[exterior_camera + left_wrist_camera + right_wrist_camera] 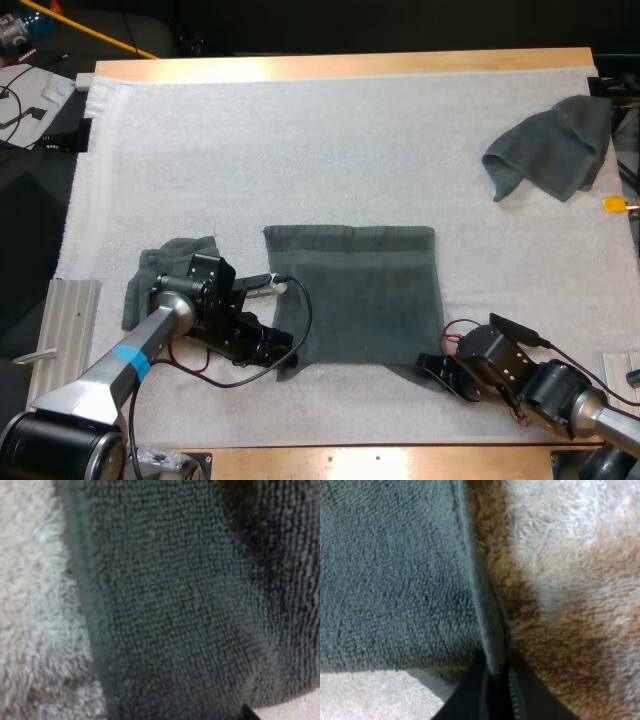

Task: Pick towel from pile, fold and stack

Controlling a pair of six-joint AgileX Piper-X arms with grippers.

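A flat towel lay spread in the middle of the mat on the worktop; the left end effector sat at its near left corner, close against the weave, and whether it gripped could not be told; the right end effector sat at the near right corner, its fingers pinched narrow on the flat towel's hemmed edge; a crumpled towel lay at the mat's far right, well apart; a small towel lay just beside the left arm.
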